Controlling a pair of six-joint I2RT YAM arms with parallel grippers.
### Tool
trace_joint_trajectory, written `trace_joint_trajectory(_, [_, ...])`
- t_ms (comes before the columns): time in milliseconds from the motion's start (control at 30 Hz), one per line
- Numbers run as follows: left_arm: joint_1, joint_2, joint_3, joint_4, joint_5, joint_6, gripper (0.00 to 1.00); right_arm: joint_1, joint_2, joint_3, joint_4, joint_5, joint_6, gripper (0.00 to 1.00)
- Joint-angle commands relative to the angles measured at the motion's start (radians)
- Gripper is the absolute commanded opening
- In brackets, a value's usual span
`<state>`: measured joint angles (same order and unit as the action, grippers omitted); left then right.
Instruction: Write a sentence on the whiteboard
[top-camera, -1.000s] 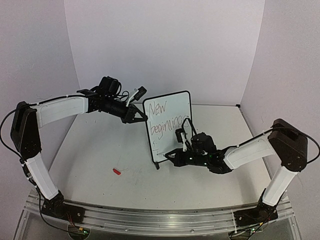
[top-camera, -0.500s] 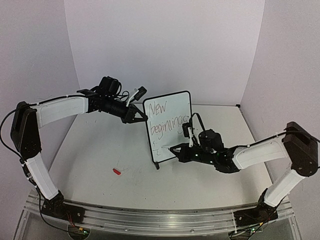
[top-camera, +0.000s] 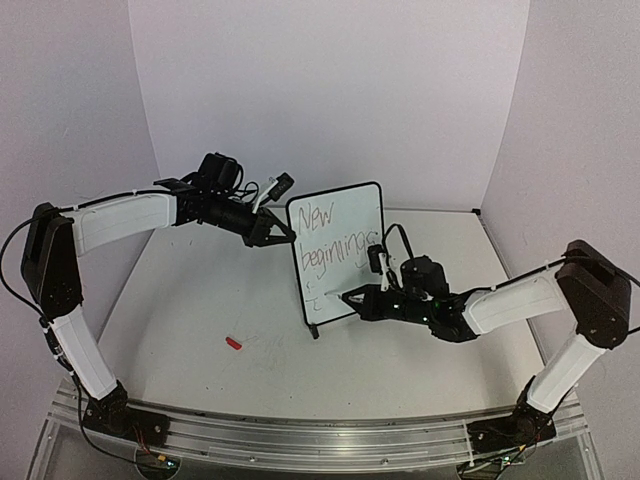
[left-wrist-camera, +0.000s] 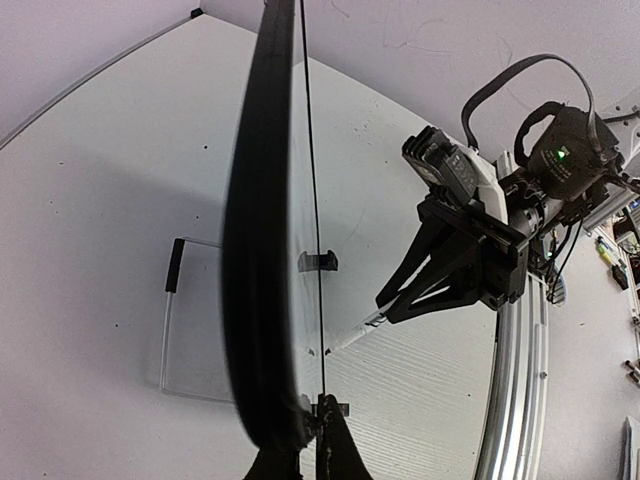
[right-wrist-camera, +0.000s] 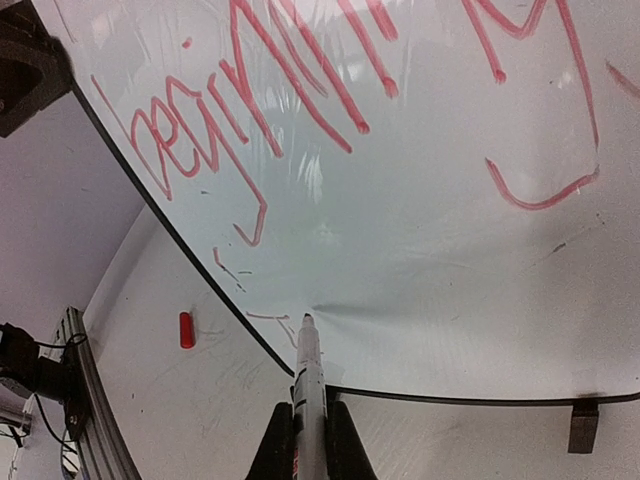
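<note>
Here the whiteboard (top-camera: 358, 208) stands upright on the table (top-camera: 190, 300), about midway between the 2 arms, its written face turned toward the right arm. The left gripper (top-camera: 278, 233) reaches in from the left at the upper left edge. In the left wrist view the frame runs edge-on between its 2 fingers, so the jaws look clamped on that edge.

The right gripper (top-camera: 357, 298) sits low in front of the whiteboard, its jaws closed on a marker (right-wrist-camera: 308, 385) that points out past the fingertips. The marker tip meets the white surface near the bottom edge, close to the lower left corner as the top camera sees it.

The lettering (right-wrist-camera: 205, 135) is red in the right wrist view. It reads "New" on line 1 and "beginnings" on line 2. Below that are only a few short strokes, too slight to read.

A black foot (right-wrist-camera: 583, 425) shows under the bottom frame. A small red cap (top-camera: 233, 342) lies on the table, well apart from the whiteboard, on the left arm's side.
</note>
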<state>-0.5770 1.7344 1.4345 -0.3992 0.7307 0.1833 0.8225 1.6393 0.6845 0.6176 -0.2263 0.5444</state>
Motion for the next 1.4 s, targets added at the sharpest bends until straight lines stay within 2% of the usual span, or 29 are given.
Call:
trace_joint_trajectory(0, [-0.028,0.014,-0.008,-0.122,-0.036,0.039,0.00,-0.013,0.013,-0.005,0.074,-0.025,0.025,0.00])
trace_joint_trajectory(533, [-0.029,0.019,-0.006,-0.120,-0.034,0.038,0.00,-0.027,0.068,0.002,0.077,-0.074,0.030,0.00])
trace_joint_trajectory(833, [-0.029,0.020,-0.005,-0.120,-0.033,0.039,0.00,-0.029,0.012,-0.042,0.059,0.003,0.031,0.00])
trace_joint_trajectory(1367, [-0.031,0.018,-0.005,-0.121,-0.033,0.039,0.00,-0.028,0.018,0.054,0.010,-0.028,-0.013,0.00])
